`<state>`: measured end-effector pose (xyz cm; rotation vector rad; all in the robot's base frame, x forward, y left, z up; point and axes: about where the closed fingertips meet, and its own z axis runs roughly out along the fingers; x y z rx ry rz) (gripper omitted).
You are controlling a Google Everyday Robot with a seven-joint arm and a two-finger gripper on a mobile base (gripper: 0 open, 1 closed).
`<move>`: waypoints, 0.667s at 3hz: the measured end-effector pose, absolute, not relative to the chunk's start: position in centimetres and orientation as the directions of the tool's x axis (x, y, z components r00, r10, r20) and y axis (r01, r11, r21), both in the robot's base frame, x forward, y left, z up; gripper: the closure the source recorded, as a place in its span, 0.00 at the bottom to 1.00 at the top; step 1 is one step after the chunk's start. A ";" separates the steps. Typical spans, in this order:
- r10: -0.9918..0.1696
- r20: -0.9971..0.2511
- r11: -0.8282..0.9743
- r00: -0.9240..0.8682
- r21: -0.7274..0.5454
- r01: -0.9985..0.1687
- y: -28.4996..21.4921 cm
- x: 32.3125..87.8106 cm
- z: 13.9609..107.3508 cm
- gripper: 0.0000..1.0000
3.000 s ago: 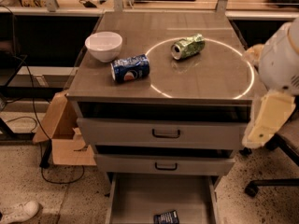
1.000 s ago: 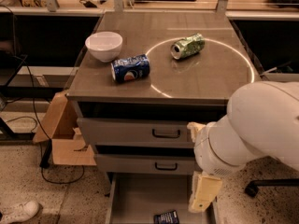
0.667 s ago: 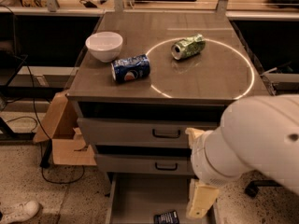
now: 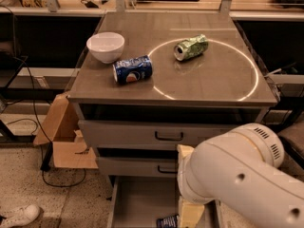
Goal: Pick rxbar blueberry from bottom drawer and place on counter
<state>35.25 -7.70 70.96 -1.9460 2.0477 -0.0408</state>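
Bottom centre: your gripper (image 4: 191, 214) sits low over the open bottom drawer (image 4: 137, 201), just beside the snack bar (image 4: 167, 221) lying inside. It is open and grasps nothing. Farther up, the counter (image 4: 216, 82) holds a blue can (image 4: 133, 70), green can (image 4: 191, 47) and bowl (image 4: 106, 46).

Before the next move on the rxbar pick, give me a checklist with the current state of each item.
1. bottom drawer pulled out: ok.
2. rxbar blueberry in view: ok, at the drawer's front, cut off by the picture's bottom edge.
3. hand near the bar: ok, low in the drawer, just right of it.
4. bar held: not yet.
5. landing spot on the counter: ok, bare surface inside the white circle, right of the crushed green can.
6. Pepsi can and white bowl away from that spot: ok, both on the left.
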 end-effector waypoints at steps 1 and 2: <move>-0.987 -0.158 0.056 -0.017 -0.244 -0.968 -7.0 37.2 65.6 0.00; -0.988 -0.154 0.054 -0.016 -0.246 -0.968 -7.0 37.3 65.5 0.00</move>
